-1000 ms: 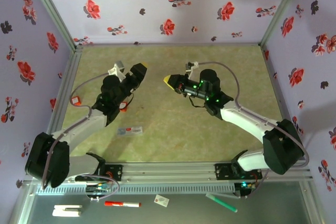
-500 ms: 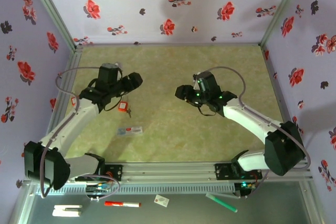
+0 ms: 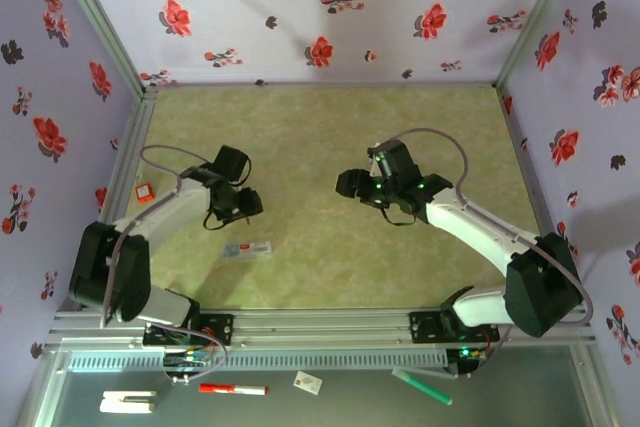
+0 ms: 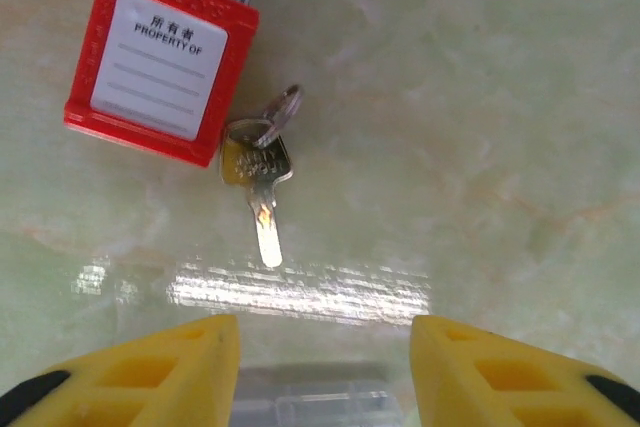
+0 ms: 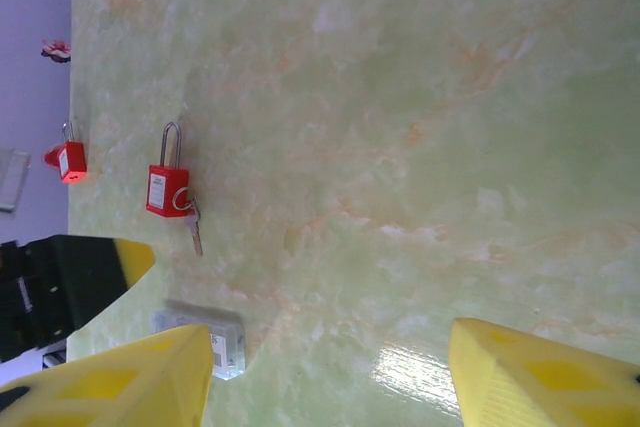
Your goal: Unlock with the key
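Observation:
A red padlock [image 4: 160, 57] with a white label lies flat on the green marbled table. The key [image 4: 262, 187], small and metal, lies at its lower right corner on a ring [image 4: 281, 110], blade toward my left gripper. My left gripper [image 4: 325, 352] hovers just short of the key, yellow fingers [image 4: 150, 372] apart with nothing between them. From above, that gripper [image 3: 240, 204] hides the padlock. The right wrist view shows the same padlock [image 5: 167, 190] and key [image 5: 196, 234] far off to the left. My right gripper [image 5: 330, 372] is open over bare table, at centre right [image 3: 348, 184].
A clear plastic box [image 3: 248, 248] lies just nearer than the left gripper, and appears again [image 5: 200, 339] by the right gripper's left finger. A second small red padlock [image 3: 145, 192] sits at the table's left edge. Flowered walls close in three sides.
The left arm has swung down from a raised pose and now sits low over the padlock and key. The right gripper has opened and turned downward, staying near the centre.

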You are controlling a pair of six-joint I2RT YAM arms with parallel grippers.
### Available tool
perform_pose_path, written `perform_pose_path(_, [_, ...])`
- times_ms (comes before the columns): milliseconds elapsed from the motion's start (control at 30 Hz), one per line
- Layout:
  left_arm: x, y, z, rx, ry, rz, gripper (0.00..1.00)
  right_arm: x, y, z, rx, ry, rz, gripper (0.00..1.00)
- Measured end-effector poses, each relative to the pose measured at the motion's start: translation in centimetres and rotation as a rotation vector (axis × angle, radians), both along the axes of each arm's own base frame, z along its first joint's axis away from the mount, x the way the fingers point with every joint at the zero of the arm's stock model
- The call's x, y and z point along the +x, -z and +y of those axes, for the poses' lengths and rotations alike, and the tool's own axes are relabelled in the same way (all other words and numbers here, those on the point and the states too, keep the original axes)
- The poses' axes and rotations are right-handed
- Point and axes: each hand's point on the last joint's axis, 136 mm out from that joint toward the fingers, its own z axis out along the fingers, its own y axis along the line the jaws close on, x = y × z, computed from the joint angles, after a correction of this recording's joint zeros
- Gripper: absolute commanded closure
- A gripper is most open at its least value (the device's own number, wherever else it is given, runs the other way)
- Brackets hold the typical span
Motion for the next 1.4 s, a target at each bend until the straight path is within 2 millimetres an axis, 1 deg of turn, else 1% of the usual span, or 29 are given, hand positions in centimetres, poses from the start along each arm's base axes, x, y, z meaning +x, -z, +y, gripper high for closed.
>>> perform_pose_path(100, [0.9, 1.2, -0.1, 0.058, 0.028, 0.021, 0.57, -0.1, -0.2, 0.0, 0.003, 0.000, -0.005, 0.36])
perform_pose_path(167, [1.5, 1.5, -0.2, 0.087, 0.045, 0.019, 0.59, -0.2, -0.4, -0.1, 0.007, 0.000, -0.010, 0.36])
perform_pose_path(400, [4.6, 0.5, -0.5, 0.173, 0.090, -0.041, 0.62, -0.4, -0.6, -0.3, 0.012, 0.000, -0.017, 0.36])
perform_pose_path(500, [5.2, 0.8, -0.4, 0.203, 0.107, -0.042, 0.63, -0.4, -0.7, -0.3, 0.013, 0.000, -0.019, 0.36])
perform_pose_path(667, [4.9, 2.0, 0.0, 0.248, 0.132, -0.004, 0.62, -0.5, -0.9, -0.3, 0.017, 0.000, -0.024, 0.36])
perform_pose_path(967, [4.7, 2.1, 0.6, 0.291, 0.151, -0.003, 0.61, -0.5, -1.3, -0.3, 0.023, 0.000, -0.033, 0.36])
perform_pose_path(1100, [4.5, 2.8, 0.8, 0.307, 0.160, 0.014, 0.61, -0.5, -1.3, -0.3, 0.023, 0.001, -0.033, 0.36])
perform_pose_path(1167, [4.5, 3.1, 1.0, 0.320, 0.163, 0.020, 0.61, -0.5, -1.2, -0.4, 0.022, 0.001, -0.032, 0.36])
perform_pose_path(1400, [4.6, 3.2, 1.2, 0.364, 0.176, 0.010, 0.61, -0.7, -0.8, -0.5, 0.018, 0.000, -0.025, 0.36])
